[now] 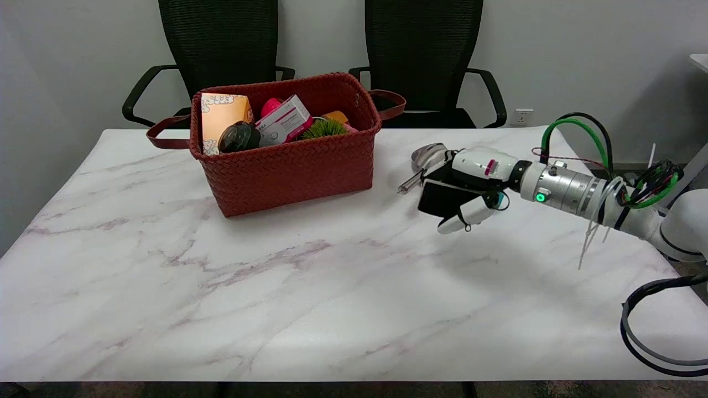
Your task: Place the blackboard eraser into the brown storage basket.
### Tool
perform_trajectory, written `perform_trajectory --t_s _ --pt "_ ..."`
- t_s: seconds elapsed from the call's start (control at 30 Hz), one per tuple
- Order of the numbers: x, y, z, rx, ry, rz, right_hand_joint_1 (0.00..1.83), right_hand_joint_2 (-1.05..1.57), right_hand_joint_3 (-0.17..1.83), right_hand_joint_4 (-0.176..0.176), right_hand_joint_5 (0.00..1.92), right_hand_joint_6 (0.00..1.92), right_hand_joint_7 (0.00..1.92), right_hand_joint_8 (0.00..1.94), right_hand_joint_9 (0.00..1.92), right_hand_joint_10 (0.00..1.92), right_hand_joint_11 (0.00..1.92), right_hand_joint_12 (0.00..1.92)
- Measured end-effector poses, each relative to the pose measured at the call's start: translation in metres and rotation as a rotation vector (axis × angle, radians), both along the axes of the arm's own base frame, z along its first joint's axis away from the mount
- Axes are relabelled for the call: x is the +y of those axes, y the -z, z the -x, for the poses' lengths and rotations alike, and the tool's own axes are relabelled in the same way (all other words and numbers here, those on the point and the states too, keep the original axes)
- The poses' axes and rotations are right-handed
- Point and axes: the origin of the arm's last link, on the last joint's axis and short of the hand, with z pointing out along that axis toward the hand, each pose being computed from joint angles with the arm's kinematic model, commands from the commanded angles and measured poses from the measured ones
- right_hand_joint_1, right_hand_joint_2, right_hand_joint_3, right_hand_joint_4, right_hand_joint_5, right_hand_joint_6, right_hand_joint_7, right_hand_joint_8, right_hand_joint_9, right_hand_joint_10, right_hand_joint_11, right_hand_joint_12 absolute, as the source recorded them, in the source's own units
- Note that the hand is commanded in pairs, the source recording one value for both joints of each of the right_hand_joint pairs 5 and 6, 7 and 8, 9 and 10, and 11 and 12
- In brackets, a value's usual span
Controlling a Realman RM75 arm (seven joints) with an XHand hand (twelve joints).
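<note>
One right hand (463, 190), reaching in from the right side, over the marble table (310, 287). Fingers curled around a flat black thing, most likely the blackboard eraser (441, 200), held just above the tabletop. Right of the brown storage basket (287, 166) and apart from it, not yet inside. Just behind the hand, a shiny metal spoon (425, 161), touching or not, hard to tell. Basket at the far left-middle of the table, already stuffed: an orange box (221, 116), a dark round jar (239, 137), a white and pink box (285, 120), something green and fuzzy (324, 129). Two black chairs (423, 55) beyond the far edge, by the wall.
</note>
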Motion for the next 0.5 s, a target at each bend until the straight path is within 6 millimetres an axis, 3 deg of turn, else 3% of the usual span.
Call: perform_trajectory --t_s 0.5 --pt "-0.011 0.005 -0.022 -0.036 -0.106 0.089 0.99 1.12 -0.17 0.000 0.84 0.84 1.47 1.47 1.49 1.49 1.79 1.79"
